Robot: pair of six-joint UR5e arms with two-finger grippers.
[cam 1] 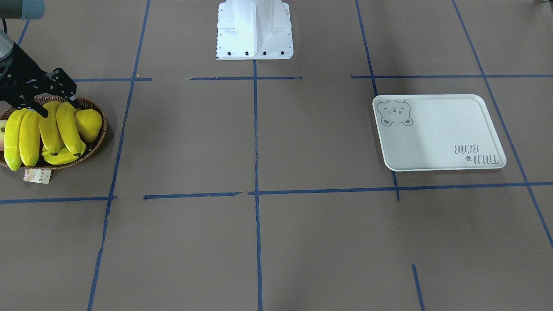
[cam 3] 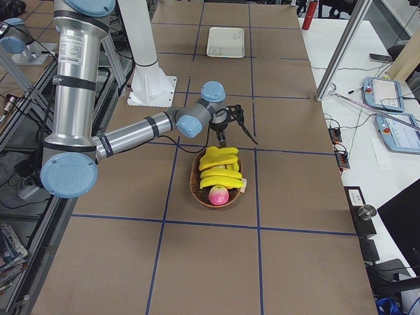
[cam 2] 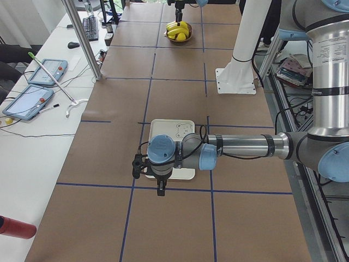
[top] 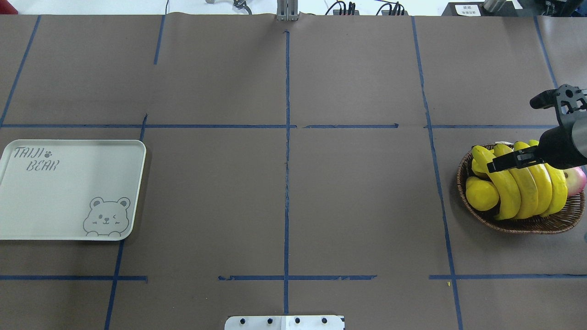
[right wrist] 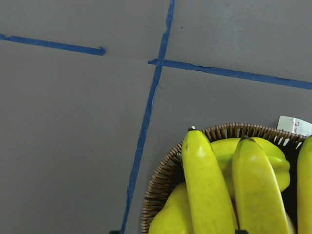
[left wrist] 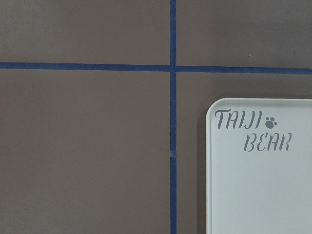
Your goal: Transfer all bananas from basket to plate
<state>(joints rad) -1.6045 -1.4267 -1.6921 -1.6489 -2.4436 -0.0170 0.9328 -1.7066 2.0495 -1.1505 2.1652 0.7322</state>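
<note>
**Bananas.** Five bananas lie in the basket. Four of them are side by side and touching one another, with their ends at or over the rim.

**Basket.** It stands on the counter at the robot's right end.
- A yellow pear sits in it, against the outermost banana on the side nearer the counter's middle.
- A pink-red apple sits at the opposite side, partly hidden by the arm in the overhead view.
- A paper tag lies on the counter just beside the rim on the operators' side.

**Plate.** The plate lies flat at the robot's left end, well apart from the basket. The bear drawing is in one corner and the lettering is in the opposite corner.

**Right gripper.** The right gripper is over the basket, jaws spread wide and gripping nothing.
- One finger lies across the top of the bananas. Contact with the fruit cannot be confirmed from any view.
- The other finger stands raised, and in the overhead view it shows past the basket's far rim.
- Its wrist camera shows two banana ends at the rim and the wicker below them.

**Left gripper.** The left gripper hangs over the plate's edge. Only the left side view shows it, so I cannot tell whether its jaws are open or closed. Its wrist camera looks straight down on the plate's lettered corner and a crossing of blue tape.
</note>
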